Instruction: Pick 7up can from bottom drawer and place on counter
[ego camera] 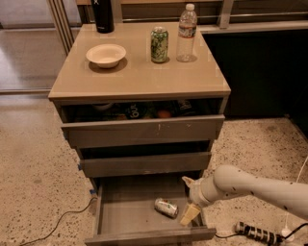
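I lose the top of the tall black bottle (102, 14), at the back of the glossy tan counter (139, 72), to the upper edge. The white robot arm (260, 187) runs out at the right edge. Its two-finger gripper (186, 198) sits over the right side of the deep grey bottom drawer (130, 202), fingers spread, covering part of that drawer's right wall. The markings on the small silver-white 7up can (166, 207) are too small for me to read. The shallow grey top drawer (144, 130) holds shadowed things I cannot identify.
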Controlling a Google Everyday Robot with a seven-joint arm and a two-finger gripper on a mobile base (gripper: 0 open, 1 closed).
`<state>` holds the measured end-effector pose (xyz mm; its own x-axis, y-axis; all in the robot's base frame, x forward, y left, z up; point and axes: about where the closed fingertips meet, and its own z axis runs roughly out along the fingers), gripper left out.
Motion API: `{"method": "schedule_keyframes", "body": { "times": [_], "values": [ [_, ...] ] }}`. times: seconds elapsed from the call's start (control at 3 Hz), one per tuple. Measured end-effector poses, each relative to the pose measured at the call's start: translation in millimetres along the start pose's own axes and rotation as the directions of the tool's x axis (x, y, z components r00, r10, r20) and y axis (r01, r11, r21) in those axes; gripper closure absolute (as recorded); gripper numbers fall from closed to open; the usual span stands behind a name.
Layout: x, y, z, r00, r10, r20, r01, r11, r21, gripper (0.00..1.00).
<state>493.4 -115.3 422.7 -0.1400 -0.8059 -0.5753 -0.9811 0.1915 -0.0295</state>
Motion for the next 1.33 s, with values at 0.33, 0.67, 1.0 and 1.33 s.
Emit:
{"method": "schedule_keyframes", "body": {
  "times": [0.33, 0.67, 1.0, 1.33],
  "values": [
    [16, -6, 58, 1.0, 0.009, 0.011, -0.008, 0.9989, -0.046, 0.0],
    [20, -5, 66, 1.0, 0.022, 0.014, -0.021, 0.9986, -0.048, 0.0],
    [23, -8, 85, 0.999, 0.028, 0.018, -0.028, 0.9988, -0.04, 0.0],
    [23, -14, 114, 1.0, 0.024, 0.019, -0.024, 0.9996, -0.018, 0.0]
  ]
}}
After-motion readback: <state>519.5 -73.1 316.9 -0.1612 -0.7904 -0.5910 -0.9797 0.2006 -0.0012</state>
